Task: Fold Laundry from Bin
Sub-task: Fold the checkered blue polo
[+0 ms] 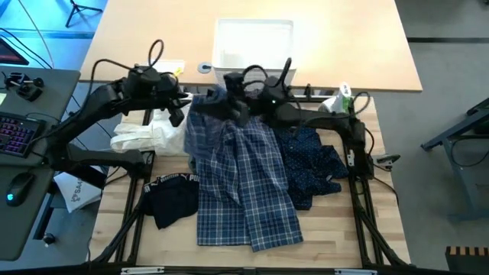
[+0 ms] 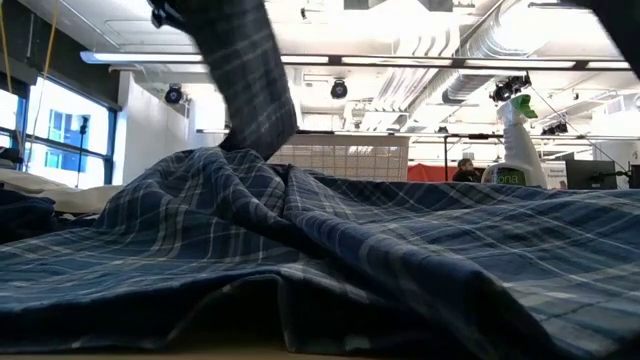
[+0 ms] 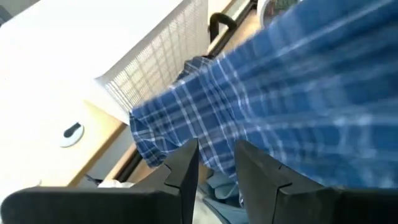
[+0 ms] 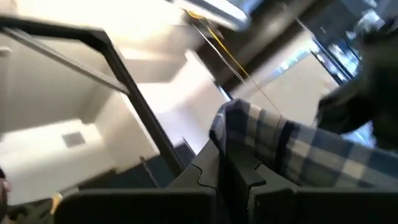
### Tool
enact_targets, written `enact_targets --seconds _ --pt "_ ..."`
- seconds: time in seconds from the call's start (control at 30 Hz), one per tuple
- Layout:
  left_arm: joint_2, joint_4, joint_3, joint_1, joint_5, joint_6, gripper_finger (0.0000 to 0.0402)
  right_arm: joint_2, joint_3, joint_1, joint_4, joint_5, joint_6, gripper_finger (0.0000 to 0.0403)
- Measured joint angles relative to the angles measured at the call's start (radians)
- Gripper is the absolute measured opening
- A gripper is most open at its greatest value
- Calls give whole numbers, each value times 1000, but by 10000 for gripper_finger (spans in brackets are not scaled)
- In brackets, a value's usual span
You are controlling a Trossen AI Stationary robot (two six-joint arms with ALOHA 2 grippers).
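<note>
From above, my right gripper [image 1: 231, 107] pinches the blue-white plaid cotton trousers [image 1: 244, 183] spread before the white lattice plastic bin [image 1: 253, 47]; my left gripper [image 3: 216, 163] stands slightly parted at their hem, contact unclear.

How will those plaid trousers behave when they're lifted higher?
Probably floppy: the plaid trousers lie in soft folds and hang limp from the right gripper. Likely light, since a small pinch holds them up. They may drag the dotted shirt beside them.
</note>
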Motion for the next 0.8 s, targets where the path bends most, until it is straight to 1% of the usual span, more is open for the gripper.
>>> enact_targets --seconds 0.03,0.1,0.17,0.2,0.27,0.33,0.37,0.4,0.47,0.57,0.63,0.73,0.8 --pt "-7 0 0 0 0 3 89 9 0 -9 37 -4 0 0" --pt "-17 -1 0 0 1 9 89 -3 1 -16 21 3 -28 0" --pt "-23 -3 0 0 6 17 89 -40 4 -14 -118 35 -88 0" --pt "-23 -7 0 0 11 17 89 -68 5 -11 -238 72 -130 0" --pt "-23 -16 0 0 29 16 89 -125 5 -1 -552 188 -229 0" --pt "-20 -22 0 0 61 17 89 -181 4 14 -872 350 -300 0" --pt "-17 -22 0 0 90 20 89 -208 3 23 -999 435 -318 0" --pt "-13 -22 0 0 125 27 89 -231 2 32 -1104 508 -326 0" --pt "-3 -17 -10 0 204 48 89 -278 2 45 -1227 585 -325 0" --pt "4 -16 -60 -11 300 110 89 -336 2 50 -1280 608 -315 0" --pt "7 -9 -107 -30 319 156 89 -366 2 54 -1251 616 -329 0" --pt "7 52 -179 -64 320 173 89 -405 2 60 -1098 634 -407 0" --pt "7 119 -217 -88 319 152 89 -428 3 62 -957 634 -464 0"
